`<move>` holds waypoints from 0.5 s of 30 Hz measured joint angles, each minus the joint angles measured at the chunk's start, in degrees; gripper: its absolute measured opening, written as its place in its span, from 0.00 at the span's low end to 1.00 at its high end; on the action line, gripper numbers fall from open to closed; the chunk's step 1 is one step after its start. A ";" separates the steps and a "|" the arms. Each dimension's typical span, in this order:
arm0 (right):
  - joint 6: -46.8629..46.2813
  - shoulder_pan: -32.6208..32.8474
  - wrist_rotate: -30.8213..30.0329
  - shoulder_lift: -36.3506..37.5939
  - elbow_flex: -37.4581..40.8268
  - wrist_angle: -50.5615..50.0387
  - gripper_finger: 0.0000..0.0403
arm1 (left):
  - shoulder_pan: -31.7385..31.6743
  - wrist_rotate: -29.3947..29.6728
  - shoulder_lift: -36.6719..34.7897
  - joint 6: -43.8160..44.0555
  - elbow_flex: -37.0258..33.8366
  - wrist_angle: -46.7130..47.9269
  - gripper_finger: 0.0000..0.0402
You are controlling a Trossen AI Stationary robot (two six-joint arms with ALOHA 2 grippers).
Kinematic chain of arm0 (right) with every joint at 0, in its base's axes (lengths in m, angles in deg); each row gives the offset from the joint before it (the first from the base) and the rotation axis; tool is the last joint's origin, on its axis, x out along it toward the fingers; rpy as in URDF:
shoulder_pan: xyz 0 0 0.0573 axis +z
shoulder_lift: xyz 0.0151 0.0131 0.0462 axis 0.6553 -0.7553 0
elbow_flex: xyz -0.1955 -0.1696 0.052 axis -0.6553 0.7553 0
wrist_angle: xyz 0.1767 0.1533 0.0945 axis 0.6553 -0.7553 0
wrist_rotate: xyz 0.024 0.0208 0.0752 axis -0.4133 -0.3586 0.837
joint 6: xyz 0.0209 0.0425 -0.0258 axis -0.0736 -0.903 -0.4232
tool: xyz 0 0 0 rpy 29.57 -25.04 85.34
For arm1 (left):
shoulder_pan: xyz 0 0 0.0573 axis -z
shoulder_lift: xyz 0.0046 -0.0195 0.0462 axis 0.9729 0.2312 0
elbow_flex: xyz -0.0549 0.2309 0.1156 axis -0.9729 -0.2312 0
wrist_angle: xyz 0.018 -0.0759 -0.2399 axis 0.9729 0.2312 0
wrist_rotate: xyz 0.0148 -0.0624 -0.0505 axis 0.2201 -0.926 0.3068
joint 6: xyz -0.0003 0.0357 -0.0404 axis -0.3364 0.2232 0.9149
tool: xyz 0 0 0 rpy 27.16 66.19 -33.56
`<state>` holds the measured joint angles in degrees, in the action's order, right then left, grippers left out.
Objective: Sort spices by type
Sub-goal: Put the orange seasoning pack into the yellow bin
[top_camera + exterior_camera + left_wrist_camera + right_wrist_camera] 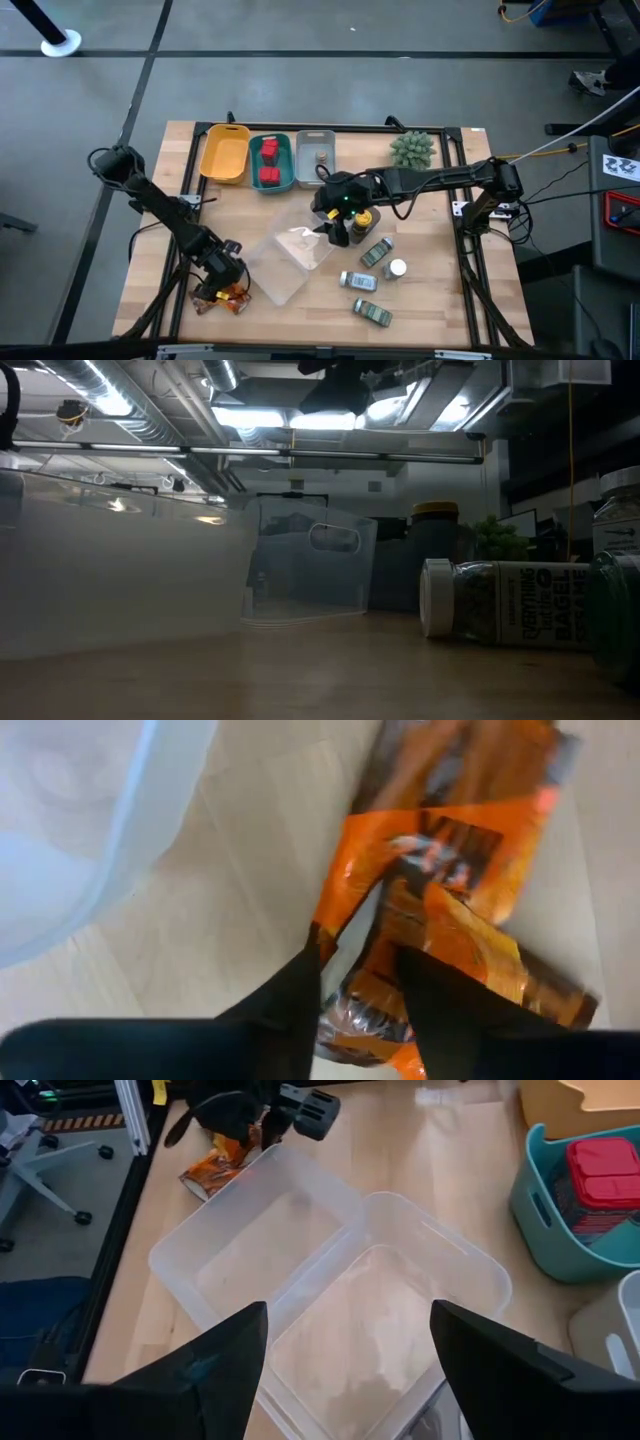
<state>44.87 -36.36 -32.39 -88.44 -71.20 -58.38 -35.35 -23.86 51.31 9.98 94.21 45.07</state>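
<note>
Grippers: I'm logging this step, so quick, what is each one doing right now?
Left end effector: closing on an orange foil packet; grip cannot be told yet.
Right end effector: open, empty, above the clear trays.

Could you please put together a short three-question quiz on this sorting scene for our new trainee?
1. True or false: the teal bin holds red cubes.
2. What lies between the left gripper's fingers? A) a white-capped bottle B) orange foil packets C) a brown jar
3. Fill in: the right gripper hovers, jaws apart, above the ____ trays.

Key: 1 true. 2 B: in the left wrist view the dark fingers straddle the crinkly packets at the table's front left corner. 3 clear: two of them, overlapping, and in the right wrist view nothing shows between that gripper's fingers.
</note>
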 joint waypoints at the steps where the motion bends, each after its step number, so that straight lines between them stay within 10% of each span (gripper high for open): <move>1: 0.00 0.01 -0.01 0.00 0.00 -0.03 0.70 | 0.00 0.00 -0.02 0.00 0.00 0.00 0.27; 8: 0.00 0.01 -0.05 0.00 0.00 -0.08 0.70 | 0.02 0.00 -0.01 0.15 0.00 0.17 0.04; 15: 0.00 0.01 -0.08 -0.02 0.00 -0.08 0.70 | 0.02 0.15 -0.02 0.17 0.66 0.84 0.02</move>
<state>44.87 -36.35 -32.46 -88.46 -71.20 -58.46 -35.33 -23.71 51.29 10.15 94.87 45.92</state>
